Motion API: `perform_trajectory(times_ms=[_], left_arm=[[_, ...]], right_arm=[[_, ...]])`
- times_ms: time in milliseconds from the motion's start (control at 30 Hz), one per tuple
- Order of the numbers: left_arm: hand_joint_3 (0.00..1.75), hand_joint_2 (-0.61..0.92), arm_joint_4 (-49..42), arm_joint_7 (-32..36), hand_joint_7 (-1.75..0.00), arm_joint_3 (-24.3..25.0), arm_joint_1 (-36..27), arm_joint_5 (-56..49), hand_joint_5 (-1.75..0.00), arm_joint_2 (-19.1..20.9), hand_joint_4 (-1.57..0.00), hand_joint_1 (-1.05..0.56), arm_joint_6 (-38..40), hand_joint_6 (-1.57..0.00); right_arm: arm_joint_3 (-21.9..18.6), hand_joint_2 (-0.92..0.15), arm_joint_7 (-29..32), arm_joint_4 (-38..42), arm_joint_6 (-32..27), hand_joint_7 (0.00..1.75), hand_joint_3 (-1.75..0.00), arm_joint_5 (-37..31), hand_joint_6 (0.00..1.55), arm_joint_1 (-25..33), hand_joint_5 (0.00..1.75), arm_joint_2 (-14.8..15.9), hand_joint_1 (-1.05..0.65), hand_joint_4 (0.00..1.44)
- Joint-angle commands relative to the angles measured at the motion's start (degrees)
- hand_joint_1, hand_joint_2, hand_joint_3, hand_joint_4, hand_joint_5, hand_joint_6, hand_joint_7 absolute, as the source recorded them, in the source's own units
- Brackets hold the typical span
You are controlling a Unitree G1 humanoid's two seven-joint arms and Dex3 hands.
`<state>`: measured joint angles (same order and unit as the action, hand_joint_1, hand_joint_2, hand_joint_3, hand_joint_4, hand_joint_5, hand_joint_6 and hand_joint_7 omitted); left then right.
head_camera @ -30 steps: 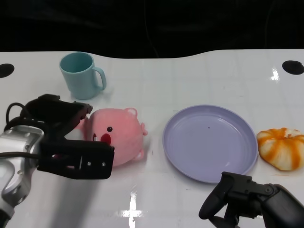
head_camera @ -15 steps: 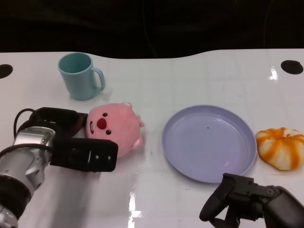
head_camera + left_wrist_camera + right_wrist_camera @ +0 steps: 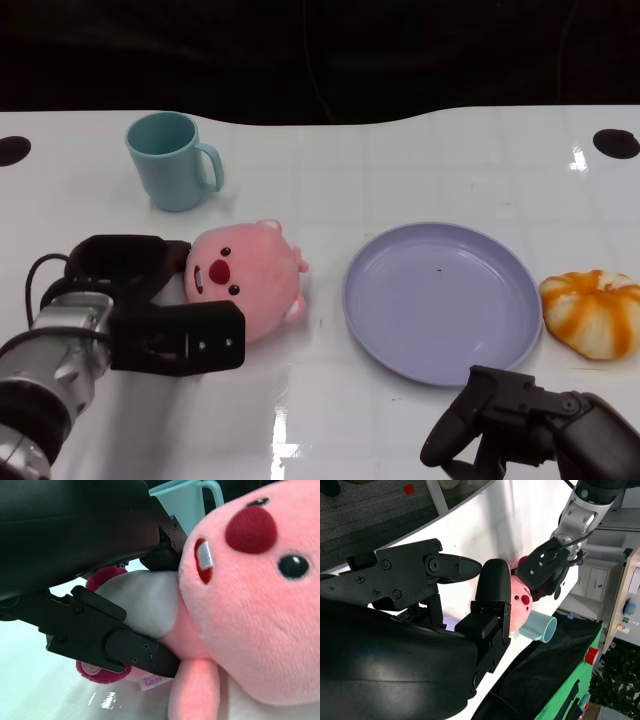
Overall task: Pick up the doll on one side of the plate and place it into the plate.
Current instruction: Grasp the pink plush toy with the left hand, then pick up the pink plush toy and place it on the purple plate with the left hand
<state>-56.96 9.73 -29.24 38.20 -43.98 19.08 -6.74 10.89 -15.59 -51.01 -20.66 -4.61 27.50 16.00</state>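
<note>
The left robot hand (image 3: 160,300) clamps the pink doll (image 3: 245,280) from both sides, fingers (image 3: 125,650) pressed against its white belly. The doll sits on the white tabletop (image 3: 400,170), just left of the purple plate (image 3: 440,300), near a teal mug (image 3: 172,160). The right robot hand (image 3: 510,425) holds nothing, fingers closed.

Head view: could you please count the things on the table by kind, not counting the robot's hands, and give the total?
Doll: 1
Mug: 1
Plate: 1
Orange and white pumpkin-shaped toy: 1
Total: 4
</note>
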Motion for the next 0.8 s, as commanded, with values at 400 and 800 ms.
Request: perform_trajectory(times_ms=[400,800], left_arm=[[1.3,0.47,13.14,4.83,-1.75,12.6,-11.3,15.47,-1.75,-0.73,-0.99,-0.2,-4.4,-0.79],[1.44,0.34,34.91,-6.52,-1.75,15.37,-12.52,18.93,-1.75,-1.55,-0.99,-0.16,2.59,-0.81]], right_arm=[[-1.49,-0.92,-0.36,0.15,0.53,1.31,-0.35,0.98,0.58,-0.06,1.6,0.57,-0.25,0.65],[-0.4,-0.92,-0.1,0.35,0.3,1.31,-0.35,-0.33,0.6,-0.61,1.59,0.6,-0.25,0.67]])
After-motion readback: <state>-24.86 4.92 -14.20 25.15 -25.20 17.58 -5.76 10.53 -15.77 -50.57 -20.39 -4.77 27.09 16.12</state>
